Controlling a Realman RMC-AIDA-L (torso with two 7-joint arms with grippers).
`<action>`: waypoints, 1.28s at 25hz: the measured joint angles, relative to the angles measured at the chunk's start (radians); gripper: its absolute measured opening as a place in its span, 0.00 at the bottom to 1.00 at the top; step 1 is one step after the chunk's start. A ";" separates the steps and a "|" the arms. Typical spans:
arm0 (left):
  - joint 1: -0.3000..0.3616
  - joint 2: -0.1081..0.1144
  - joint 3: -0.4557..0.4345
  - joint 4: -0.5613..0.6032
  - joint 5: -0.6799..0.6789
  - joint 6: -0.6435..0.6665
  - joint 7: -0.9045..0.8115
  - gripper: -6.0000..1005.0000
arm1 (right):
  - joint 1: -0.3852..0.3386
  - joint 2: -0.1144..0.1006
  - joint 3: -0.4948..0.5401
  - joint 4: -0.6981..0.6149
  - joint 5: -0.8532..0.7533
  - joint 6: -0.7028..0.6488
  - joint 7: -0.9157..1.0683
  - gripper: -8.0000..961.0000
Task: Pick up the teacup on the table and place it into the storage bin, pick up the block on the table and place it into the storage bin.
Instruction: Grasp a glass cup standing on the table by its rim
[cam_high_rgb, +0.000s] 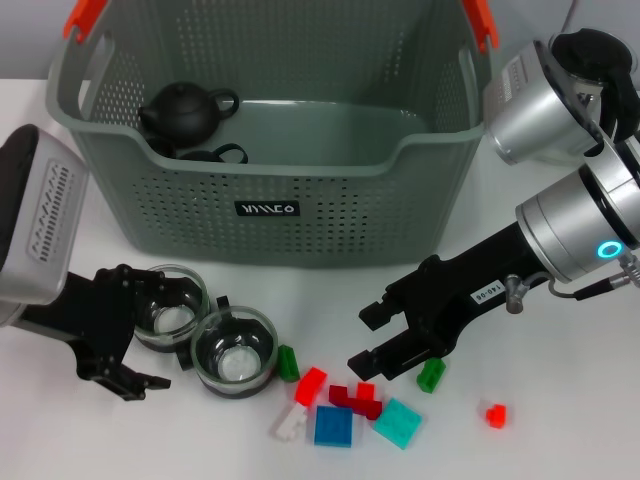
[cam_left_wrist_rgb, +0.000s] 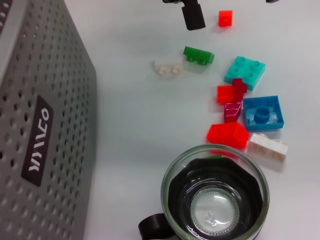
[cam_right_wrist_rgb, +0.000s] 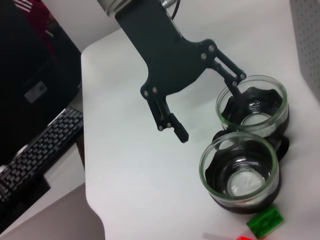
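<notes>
Two glass teacups with black bases stand in front of the storage bin (cam_high_rgb: 330, 215): the left teacup (cam_high_rgb: 172, 310) and the right teacup (cam_high_rgb: 235, 352). My left gripper (cam_high_rgb: 165, 335) is open at the left teacup, with its far finger (cam_right_wrist_rgb: 234, 86) at that cup's rim and its near finger (cam_right_wrist_rgb: 177, 132) clear of it. Loose blocks lie to the right: a green block (cam_high_rgb: 288, 362), a red block (cam_high_rgb: 311, 384), a blue block (cam_high_rgb: 333, 425) and a teal block (cam_high_rgb: 398, 422). My right gripper (cam_high_rgb: 365, 340) is open and holds nothing, just above the blocks beside another green block (cam_high_rgb: 431, 375).
In the bin sit a black teapot (cam_high_rgb: 185, 108) and a dark cup (cam_high_rgb: 215, 153). A white block (cam_high_rgb: 288, 424), dark red blocks (cam_high_rgb: 355, 400) and a small red block (cam_high_rgb: 494, 414) lie among the others. Off the table's near edge the right wrist view shows a keyboard (cam_right_wrist_rgb: 40, 145).
</notes>
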 joint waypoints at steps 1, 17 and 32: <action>-0.002 0.000 0.004 -0.005 0.001 -0.007 -0.001 0.86 | 0.000 0.000 0.000 0.000 0.000 0.001 -0.002 0.76; -0.036 0.002 0.061 -0.085 0.090 -0.102 -0.024 0.81 | -0.008 0.001 0.000 0.026 0.002 0.019 -0.002 0.77; -0.070 0.004 0.107 -0.121 0.144 -0.137 -0.132 0.75 | -0.014 -0.001 0.006 0.035 0.015 0.030 -0.004 0.77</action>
